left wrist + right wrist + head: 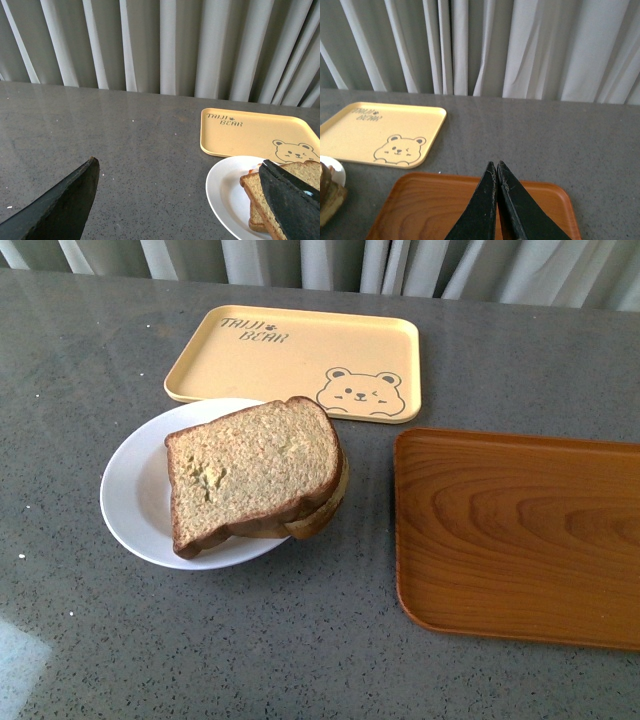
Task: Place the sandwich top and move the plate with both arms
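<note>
Grey speckled stone-look tabletop fills the foreground and runs back to the room's edge. It is polished and dotted with a few white flecks, with a pale patch of light at its near left corner. Behind it hangs a pleated grey-white curtain that closes off the whole back of the scene.

On the right lies a rectangular brown wood-grain tray with rounded corners. Further back and to its left sits a yellow rectangular tray printed with dark lettering and a winking bear face.

Left of the wooden tray and well apart from it rests the round shallow white plate. Its far rim meets the yellow tray's near edge in the front view, and I cannot tell whether they touch.

The sandwich top, a tan whole-wheat slice with dark crust, lies face up on the plate. It sits slightly skewed on a second bread slice beneath it, and the stack covers the plate's right side.

The left gripper hangs beside the plate above bare table, its jaws spread wide with nothing between them. The right gripper sits short of the wooden tray, on its near side, its jaws pressed tip to tip and gripping nothing.
</note>
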